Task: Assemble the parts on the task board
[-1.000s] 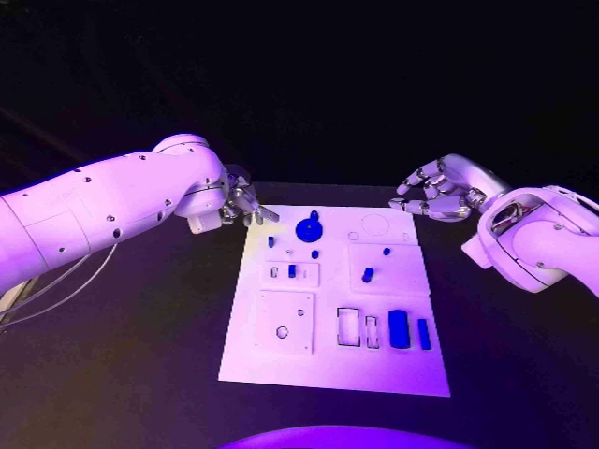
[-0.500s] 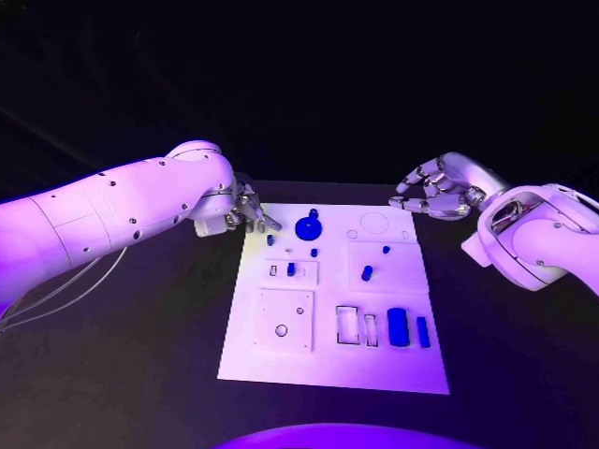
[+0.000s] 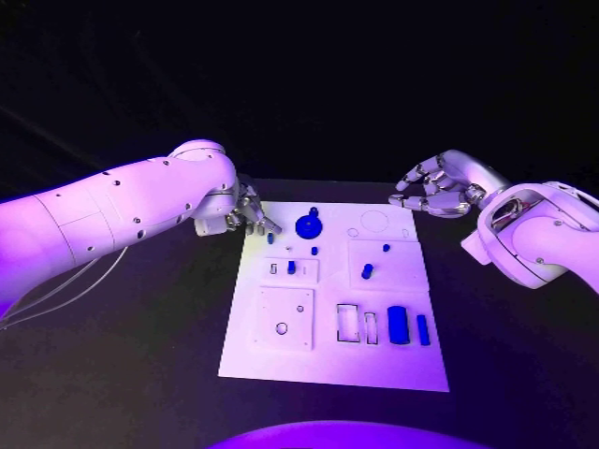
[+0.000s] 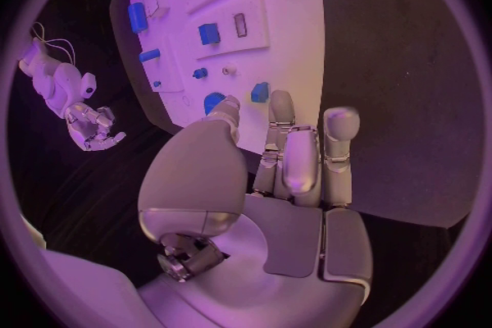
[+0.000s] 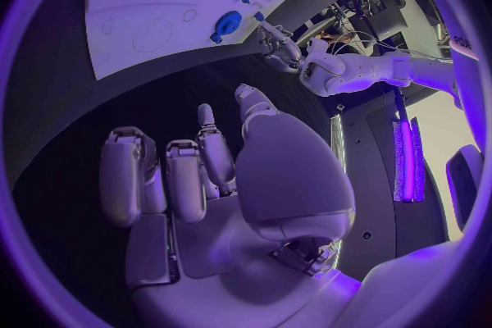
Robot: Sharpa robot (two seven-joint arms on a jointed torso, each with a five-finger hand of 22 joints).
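Empty left hand (image 3: 250, 217), fingers apart, hovers near a small blue peg (image 3: 270, 240), probably light, rigid, best pinched by its sides.

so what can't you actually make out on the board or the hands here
- Head view: whether the left hand touches the small blue part at the task board edge; its fingers cover the spot.
- Left wrist view: the same part sits just beyond the fingertips; contact unclear.
- Head view: the tiny parts mid-board are too small to identify.
- Right hand: its palm faces away.
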